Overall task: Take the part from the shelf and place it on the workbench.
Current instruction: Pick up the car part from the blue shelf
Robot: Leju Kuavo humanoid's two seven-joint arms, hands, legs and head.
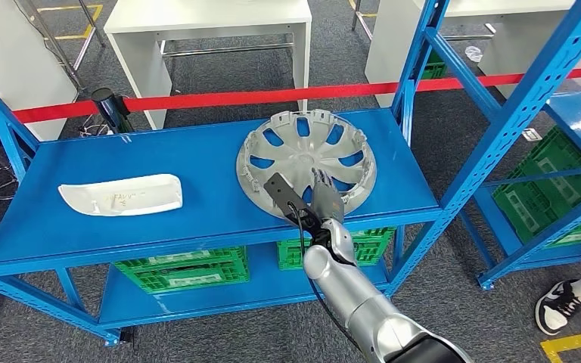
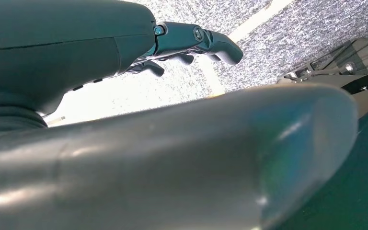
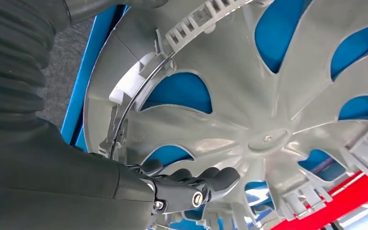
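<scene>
Your right hand [image 1: 324, 198] lies with fingers extended over the near rim of the wheel cover [image 1: 306, 162], near the shelf's [image 1: 197, 162] front right edge; firm the grip before lifting.

Near rim of the wheel cover [image 1: 306, 162] behind the right hand [image 1: 324, 198], grip there unclear.
</scene>
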